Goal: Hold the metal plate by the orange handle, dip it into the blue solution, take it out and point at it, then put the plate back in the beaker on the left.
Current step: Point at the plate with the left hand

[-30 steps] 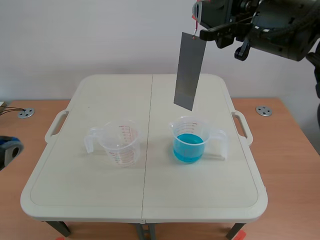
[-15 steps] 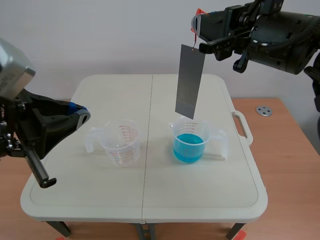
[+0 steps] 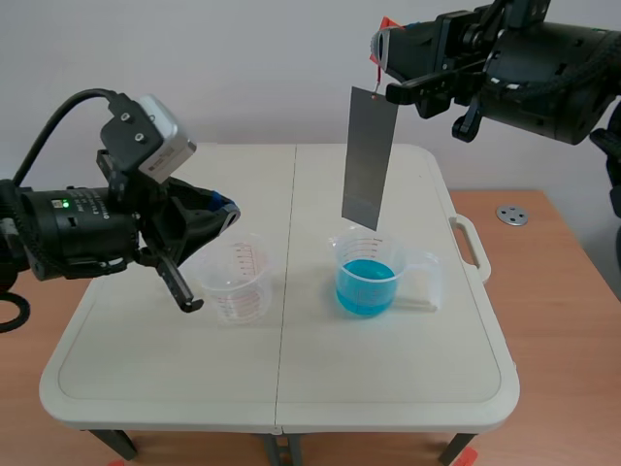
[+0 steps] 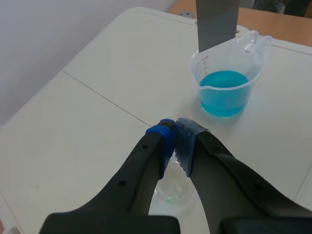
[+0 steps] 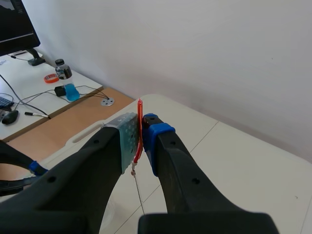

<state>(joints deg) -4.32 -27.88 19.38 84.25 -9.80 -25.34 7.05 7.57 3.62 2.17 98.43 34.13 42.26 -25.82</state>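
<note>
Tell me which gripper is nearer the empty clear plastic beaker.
Left. The left gripper hovers just above the empty clear plastic beaker; the right gripper is high up, holding the grey metal plate.

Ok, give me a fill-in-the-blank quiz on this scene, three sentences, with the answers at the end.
1. The right claw is shut on the handle of the metal plate, and that handle's colour is ____.
2. The metal plate hangs over the beaker whose solution is coloured ____.
3. The left claw, its fingers ____, hovers over the empty beaker.

Missing words: orange; blue; shut.
</note>
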